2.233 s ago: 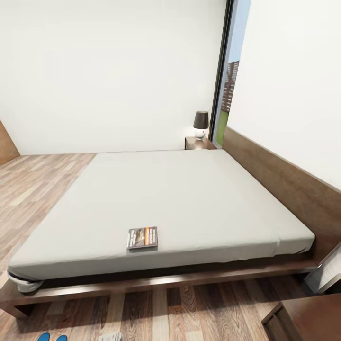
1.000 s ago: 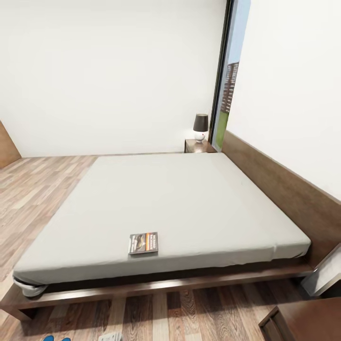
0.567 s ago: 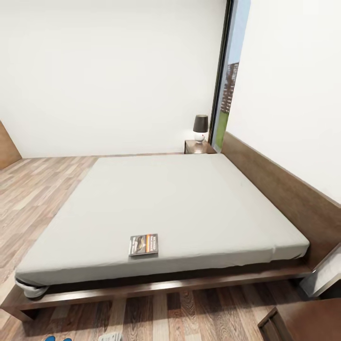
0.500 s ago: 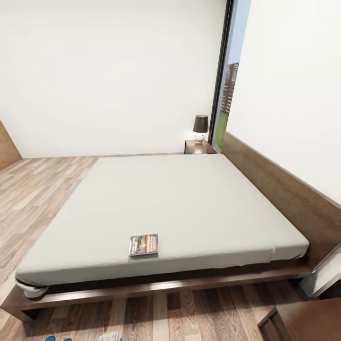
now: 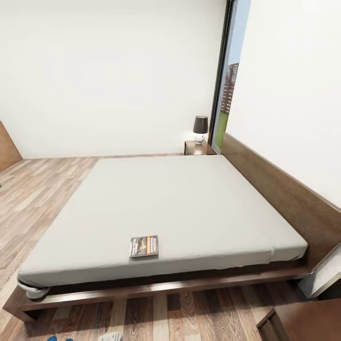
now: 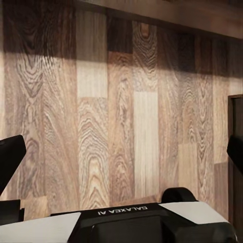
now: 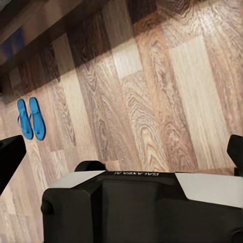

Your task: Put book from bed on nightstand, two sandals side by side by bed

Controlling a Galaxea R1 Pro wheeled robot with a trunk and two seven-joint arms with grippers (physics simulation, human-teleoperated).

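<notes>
The book [image 5: 144, 246] lies flat near the front edge of the bed [image 5: 189, 203], dark cover with an orange band. The far nightstand [image 5: 198, 148] stands beside the headboard with a lamp on it. A corner of a near nightstand [image 5: 303, 324] shows at the bottom right. The two sandals [image 7: 30, 119] lie side by side on the plank floor in the right wrist view; their blue tips [image 5: 53, 339] peek in at the head view's bottom edge. My left gripper [image 6: 121, 157] and right gripper [image 7: 121, 154] hang open over bare floor, holding nothing.
A dark-shaded lamp [image 5: 200, 127] sits on the far nightstand by the tall window [image 5: 229, 80]. The bed's dark wooden frame [image 5: 166, 286] juts out over the floor. A small white object [image 5: 110, 337] lies at the bottom edge. Plank floor [image 5: 28, 199] stretches left of the bed.
The whole head view has shifted a little: bed and book sit slightly lower and the sandals' tips have slid nearly off the bottom edge. Nothing in the room moved.
</notes>
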